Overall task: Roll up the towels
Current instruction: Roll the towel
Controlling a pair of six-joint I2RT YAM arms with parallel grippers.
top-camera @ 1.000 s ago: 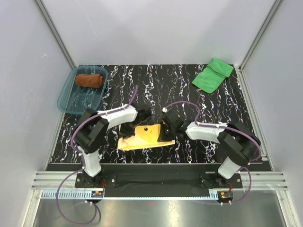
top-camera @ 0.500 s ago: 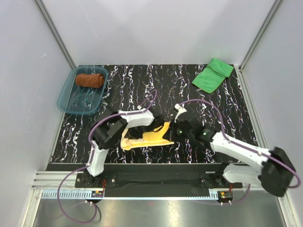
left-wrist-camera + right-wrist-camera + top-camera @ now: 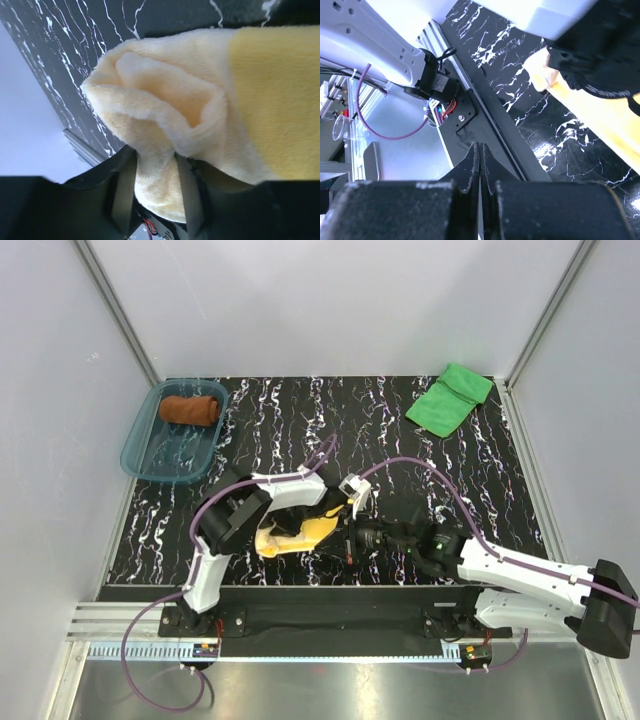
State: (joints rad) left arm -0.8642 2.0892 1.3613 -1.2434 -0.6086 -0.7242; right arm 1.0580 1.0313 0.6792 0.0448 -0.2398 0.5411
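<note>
Comparing with a second back: the pale yellow towel (image 3: 318,529) lay broad and fairly flat between both grippers. Now we find it still broad and fairly flat at the near middle of the table (image 3: 300,420). (Obs. A)

Agreed. The right arm was tucked close to its base then. Now it reaches leftward, its gripper raised well above the table. What do we make of that for the task? (Obs. B)

We judge the roll barely begun, not yet a tidy cylinder. One looks done: the rust-brown towel (image 3: 190,409) sits rolled in the teal tray (image 3: 140,455), far left. The green towel (image 3: 449,398) lies folded flat at the far right corner, not yet rolled. (Obs. A)

Jaws? (Obs. B)

On the left gripper (image 3: 154,167) they stand part-way apart, with a thick fold of yellow cloth filling the gap and touching both fingers (image 3: 124,190). Whether that is a hold, and how firm, we cannot say. The right gripper (image 3: 479,147) is pressed closed with nothing in it, well above the towel's right end. It does not touch. (Obs. A)

Left arm pose: doubled back on itself, forearm swung rightward, gripper over the towel's left half. (Obs. B)
</note>
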